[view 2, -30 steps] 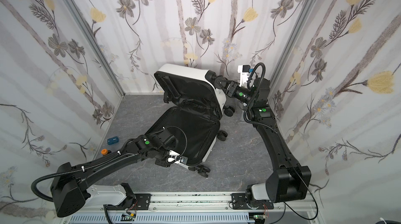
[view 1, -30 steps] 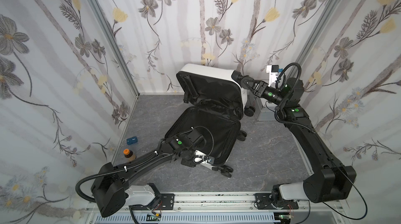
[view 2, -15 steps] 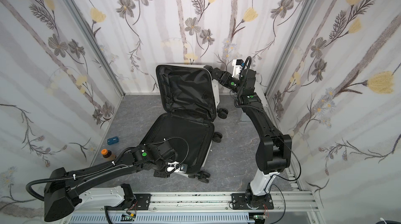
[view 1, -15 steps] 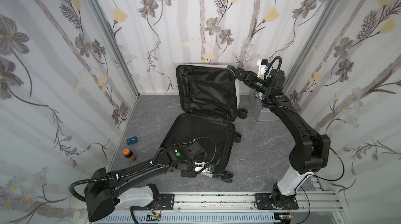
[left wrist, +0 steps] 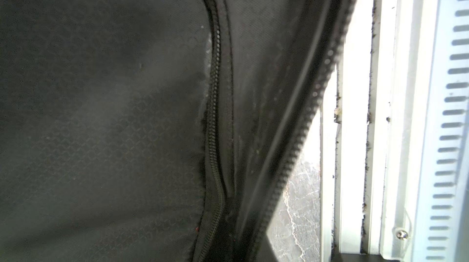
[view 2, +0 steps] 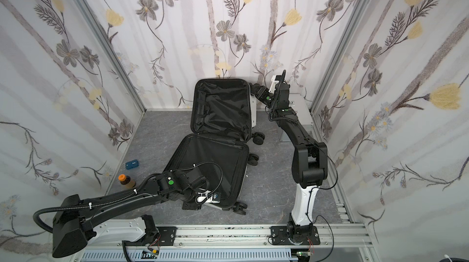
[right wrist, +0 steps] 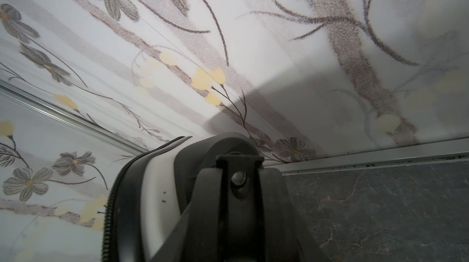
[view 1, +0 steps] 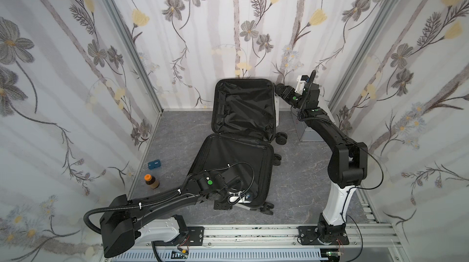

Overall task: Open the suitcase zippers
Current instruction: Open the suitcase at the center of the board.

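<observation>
The suitcase [view 1: 236,154] lies open on the grey floor with its black lining showing. Its lid [view 1: 243,105] stands upright against the back wall in both top views [view 2: 220,105]. My right gripper [view 1: 279,90] is at the lid's upper right corner, holding the black corner edge beside the white shell [right wrist: 154,197]. The zippers show as a black toothed band along the open rim [left wrist: 299,141] and along the shell edge [right wrist: 109,212]. My left gripper [view 1: 225,203] is shut at the lower half's front rim; what it holds is hidden.
A silver box [view 1: 312,131] stands on the floor behind the right arm. A small blue case [view 1: 154,164] and a brown bottle with an orange cap [view 1: 151,181] sit by the left wall. The aluminium rail [view 1: 253,232] runs along the front, close to the suitcase wheels.
The lid has swung from a forward tilt to upright against the back wall, and the right gripper sank and went back with it. The left arm shifted slightly toward the front rail.
</observation>
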Controlling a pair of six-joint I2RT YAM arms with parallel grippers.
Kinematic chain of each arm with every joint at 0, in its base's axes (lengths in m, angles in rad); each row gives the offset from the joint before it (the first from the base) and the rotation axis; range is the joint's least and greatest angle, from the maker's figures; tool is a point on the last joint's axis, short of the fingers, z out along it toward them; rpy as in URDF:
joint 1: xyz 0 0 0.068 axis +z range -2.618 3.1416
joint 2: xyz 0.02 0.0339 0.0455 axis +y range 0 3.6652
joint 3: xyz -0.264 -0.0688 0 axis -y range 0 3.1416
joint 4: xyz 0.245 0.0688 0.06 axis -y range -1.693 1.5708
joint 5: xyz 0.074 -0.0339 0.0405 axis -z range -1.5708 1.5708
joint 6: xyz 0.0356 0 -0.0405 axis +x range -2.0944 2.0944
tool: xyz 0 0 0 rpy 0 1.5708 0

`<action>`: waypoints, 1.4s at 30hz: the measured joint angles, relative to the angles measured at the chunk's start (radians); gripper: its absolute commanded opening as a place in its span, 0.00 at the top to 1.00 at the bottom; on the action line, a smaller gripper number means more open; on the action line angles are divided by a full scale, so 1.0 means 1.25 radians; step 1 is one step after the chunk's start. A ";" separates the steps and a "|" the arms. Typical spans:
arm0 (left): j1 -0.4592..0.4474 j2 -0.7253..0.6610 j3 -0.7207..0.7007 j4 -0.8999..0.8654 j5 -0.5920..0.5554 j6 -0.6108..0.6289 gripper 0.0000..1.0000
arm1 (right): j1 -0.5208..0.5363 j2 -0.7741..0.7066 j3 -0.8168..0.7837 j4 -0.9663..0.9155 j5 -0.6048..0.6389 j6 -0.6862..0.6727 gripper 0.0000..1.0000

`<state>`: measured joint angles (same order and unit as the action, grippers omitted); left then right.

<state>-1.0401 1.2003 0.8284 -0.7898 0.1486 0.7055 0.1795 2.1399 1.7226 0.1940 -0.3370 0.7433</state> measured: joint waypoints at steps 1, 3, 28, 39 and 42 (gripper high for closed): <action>-0.001 0.003 0.000 0.001 0.009 -0.002 1.00 | 0.002 0.007 0.004 -0.003 0.010 -0.001 1.00; -0.003 0.007 0.002 0.002 0.022 -0.005 1.00 | 0.006 0.021 0.013 -0.013 0.037 -0.007 1.00; -0.021 -0.086 -0.014 0.038 0.081 -0.107 1.00 | 0.029 0.171 0.051 0.012 0.164 -0.023 0.85; -0.022 -0.091 -0.034 0.042 0.070 -0.119 1.00 | 0.019 0.185 0.030 0.012 0.145 0.001 0.63; -0.022 -0.085 -0.035 0.042 0.067 -0.119 1.00 | 0.018 0.185 0.018 0.019 0.145 0.002 0.60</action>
<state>-1.0679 1.0939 0.7849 -0.7380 0.2317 0.5568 0.2024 2.3707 1.7451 0.2180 -0.1562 0.7452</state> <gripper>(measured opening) 0.087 0.426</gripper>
